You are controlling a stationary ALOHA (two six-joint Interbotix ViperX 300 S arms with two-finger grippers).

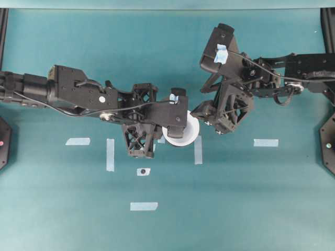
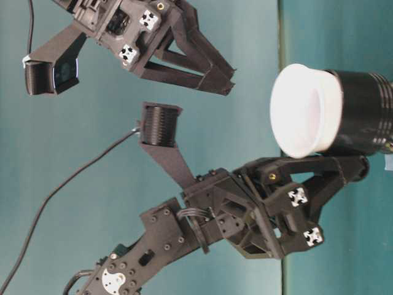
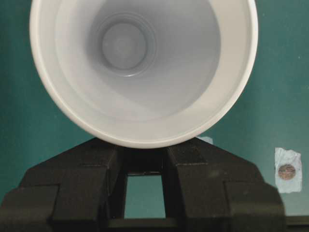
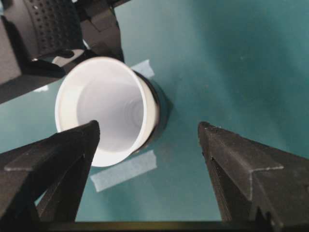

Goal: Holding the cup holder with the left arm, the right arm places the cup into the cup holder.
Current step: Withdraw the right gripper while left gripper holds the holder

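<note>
The left arm [image 1: 68, 91] and the right arm [image 1: 272, 73] are seen above the teal table [image 1: 251, 209]. The left gripper [image 2: 331, 169] is clenched on the cup holder [image 2: 362, 114], seemingly at its stubby handle. The white paper cup [image 2: 304, 110] is seated inside it, the shared long axis upright and the mouth upward. The right gripper [image 4: 149, 140] is spread, grasping nothing, just beside the cup. No legible writing is found.

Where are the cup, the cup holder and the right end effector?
cup [image 2: 304, 110], table-level view, on its white rim.
cup holder [image 2: 362, 114], table-level view, on its black ribbed wall.
right end effector [image 4: 149, 140], right wrist view, midway between its spread fingertips.
</note>
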